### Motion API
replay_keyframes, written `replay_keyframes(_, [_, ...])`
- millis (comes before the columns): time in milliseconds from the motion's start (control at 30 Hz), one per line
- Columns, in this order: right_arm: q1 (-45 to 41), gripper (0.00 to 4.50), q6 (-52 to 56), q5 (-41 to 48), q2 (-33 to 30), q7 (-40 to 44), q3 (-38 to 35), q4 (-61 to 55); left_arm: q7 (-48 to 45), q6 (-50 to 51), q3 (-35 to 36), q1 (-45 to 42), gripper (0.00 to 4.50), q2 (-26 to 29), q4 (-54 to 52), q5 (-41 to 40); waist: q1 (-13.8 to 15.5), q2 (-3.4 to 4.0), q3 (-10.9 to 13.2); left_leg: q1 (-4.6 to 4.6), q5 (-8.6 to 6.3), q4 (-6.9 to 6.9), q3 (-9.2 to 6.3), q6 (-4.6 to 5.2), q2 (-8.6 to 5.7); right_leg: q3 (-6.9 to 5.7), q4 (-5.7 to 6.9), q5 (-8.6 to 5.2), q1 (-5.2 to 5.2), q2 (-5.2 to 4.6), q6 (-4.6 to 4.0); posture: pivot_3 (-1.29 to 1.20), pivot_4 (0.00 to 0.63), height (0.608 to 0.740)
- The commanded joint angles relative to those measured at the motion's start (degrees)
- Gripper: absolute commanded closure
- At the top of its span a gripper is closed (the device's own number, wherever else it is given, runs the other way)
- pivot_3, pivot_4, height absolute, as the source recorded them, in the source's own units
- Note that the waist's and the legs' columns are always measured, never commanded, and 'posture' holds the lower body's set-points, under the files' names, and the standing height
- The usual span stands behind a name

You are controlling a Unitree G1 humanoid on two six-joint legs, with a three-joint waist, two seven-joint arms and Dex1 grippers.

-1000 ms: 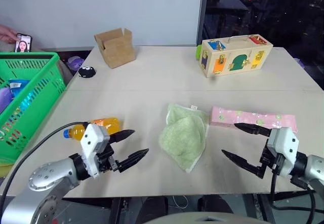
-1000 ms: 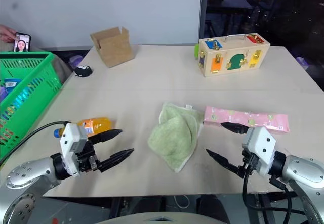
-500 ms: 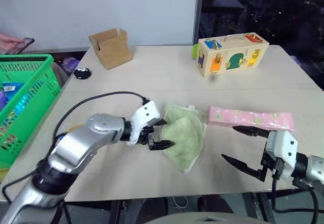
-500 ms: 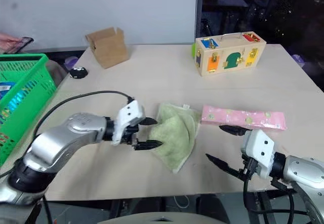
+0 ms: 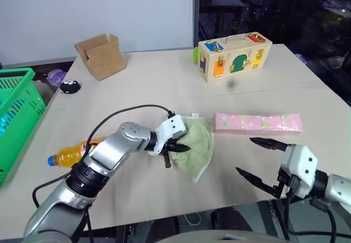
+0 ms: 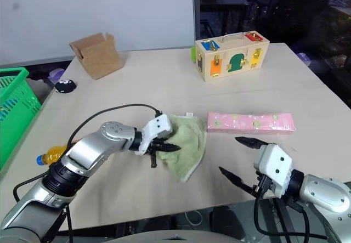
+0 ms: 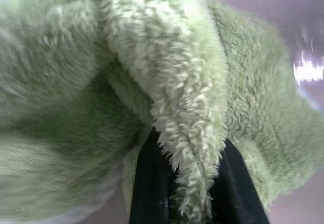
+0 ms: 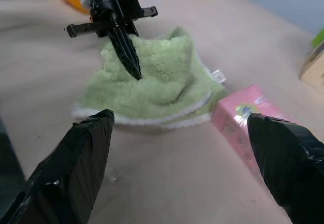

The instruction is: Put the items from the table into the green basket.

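Note:
A pale green terry cloth (image 5: 198,144) lies crumpled on the middle of the beige table (image 5: 159,89). My left gripper (image 5: 185,148) is shut on a fold of the cloth (image 7: 177,82) at its left edge; the fold stands between the two black fingers (image 7: 152,183). The long pink box (image 5: 258,122) lies flat to the right of the cloth. My right gripper (image 5: 245,155) hangs open near the table's front edge, just in front of the pink box and touching nothing. The orange bottle (image 5: 71,154) with a blue cap lies at the front left. The green basket (image 5: 16,117) stands off the table's left side.
A brown cardboard box (image 5: 100,55) sits at the back left, with a small black object (image 5: 69,86) near it. A wooden toy box (image 5: 235,55) with coloured doors stands at the back right. My left arm's cable loops over the table to the left of the cloth.
My left arm swung from beside the bottle over to the cloth, and its gripper closed on a fold. The camera has turned right. The right gripper stayed put.

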Motion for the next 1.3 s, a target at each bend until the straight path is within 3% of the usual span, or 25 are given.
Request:
replay_keyframes(33, [-3.1, 0.0, 0.0, 0.5, 0.2, -0.5, 1.7, 0.6, 4.1, 1.8, 9.9, 1.5, 4.39, -1.6, -4.7, -3.7, 0.2, 0.0, 0.0, 0.0, 0.0, 0.0, -0.02, 0.0, 0.0, -0.01, 0.01, 0.0, 0.01, 0.01, 0.0, -0.13, 0.0, 0.74])
replay_keyframes(133, [-6.1, 0.0, -0.7, -0.3, 0.7, -0.3, 4.3, 2.8, 8.4, 4.1, 16.9, 2.7, 4.39, -3.4, -6.4, -5.8, 0.8, -0.01, 0.0, -0.01, 0.0, 0.0, -0.04, 0.0, 0.01, -0.02, 0.0, 0.01, 0.0, 0.01, 0.01, -0.1, 0.0, 0.74])
replay_keyframes(233, [-8.0, 0.0, -1.5, -0.7, 1.0, -0.1, 5.8, 4.5, 11.8, 4.1, 19.5, 1.5, 4.39, -4.4, -5.1, -4.9, 2.0, -0.01, 0.0, -0.03, 0.0, 0.0, -0.07, 0.0, -0.03, -0.03, 0.0, 0.02, 0.0, 0.01, 0.0, -0.06, 0.0, 0.74])
replay_keyframes(467, [-12.9, 0.0, -2.4, -1.9, 2.6, -1.2, 7.8, 7.9, 17.7, -0.4, 21.2, -12.0, 4.39, -5.8, 12.1, 0.6, 4.3, -0.06, 0.0, -0.03, 0.0, 0.07, -0.12, 0.0, -0.09, -0.07, 0.0, 0.05, 0.03, 0.03, 0.05, -0.06, 0.0, 0.74])
replay_keyframes(600, [-15.9, 0.0, -2.1, -3.1, 4.1, -3.2, 8.4, 8.8, 17.4, -11.7, 18.2, -23.3, 4.39, -5.0, 32.4, 8.3, 4.4, -0.07, 0.0, -0.08, 0.01, 0.1, -0.12, 0.0, -0.12, -0.07, -0.01, 0.14, 0.02, 0.05, -0.02, -0.07, 0.0, 0.74])
replay_keyframes(700, [-18.8, 0.0, 0.0, -4.0, 4.9, -5.0, 10.1, 7.9, 21.0, -26.2, 14.6, -37.3, 4.39, -5.6, 60.3, 17.1, 4.4, -0.12, 0.0, -0.16, 0.01, 0.1, -0.17, 0.0, -0.13, -0.11, -0.04, 0.2, -0.04, 0.07, -0.08, -0.13, 0.0, 0.74])
replay_keyframes(867, [-21.5, 0.0, 2.1, -2.7, 5.4, -5.0, 12.1, 6.3, 27.4, -37.3, 14.2, -46.6, 4.39, -7.4, 84.0, 23.1, 3.2, -0.12, 0.0, -0.35, 0.0, 0.1, -0.18, 0.01, -0.19, -0.1, -0.1, 0.23, -0.15, 0.01, -0.09, -0.18, 0.0, 0.74])
replay_keyframes(900, [-22.2, 0.0, 3.0, -2.5, 5.6, -5.4, 12.6, 6.1, 27.5, -38.3, 14.5, -47.2, 3.75, -7.6, 86.1, 23.6, 2.8, -0.11, 0.0, -0.45, -0.03, 0.1, -0.17, 0.05, -0.21, -0.08, -0.06, 0.23, -0.26, -0.02, -0.07, -0.18, 0.0, 0.74])
replay_keyframes(933, [-23.1, 0.0, 3.9, -2.3, 6.0, -5.9, 12.9, 6.0, 27.4, -39.0, 14.9, -47.7, 3.5, -7.8, 87.4, 23.9, 2.3, -0.11, 0.0, -0.6, -0.03, 0.1, -0.2, 0.05, -0.21, -0.1, -0.03, 0.24, -0.43, -0.02, -0.06, -0.21, 0.002, 0.74])
replay_keyframes(1100, [-27.0, 0.0, 8.6, -1.5, 8.2, -9.4, 13.2, 6.0, 24.4, -39.6, 17.6, -48.9, 1.29, -7.7, 88.6, 23.0, 0.6, -0.13, 0.0, -1.02, -0.03, 0.22, -0.67, 0.05, -0.24, -0.53, -0.01, 0.29, -0.57, -0.07, 0.0, -0.19, 0.0, 0.74])
replay_keyframes(1200, [-30.4, 0.0, 12.3, -0.6, 9.6, -11.4, 13.0, 6.5, 20.1, -39.2, 19.4, -48.0, 1.29, -6.8, 87.0, 21.9, -0.4, -0.12, 0.0, -0.98, -0.02, 0.23, -0.75, 0.05, -0.28, -0.6, 0.12, 0.29, -0.55, -0.11, 0.0, -0.17, 0.0, 0.74])
replay_keyframes(1300, [-31.6, 0.0, 14.8, 0.5, 9.8, -12.1, 12.3, 6.4, 5.1, -36.3, 22.5, -42.0, 1.29, -5.8, 75.2, 15.5, -1.1, -0.1, 0.0, -0.9, -0.02, 0.25, -0.81, 0.04, -0.31, -0.66, 0.29, 0.29, -0.52, -0.15, 0.0, -0.14, 0.0, 0.74])
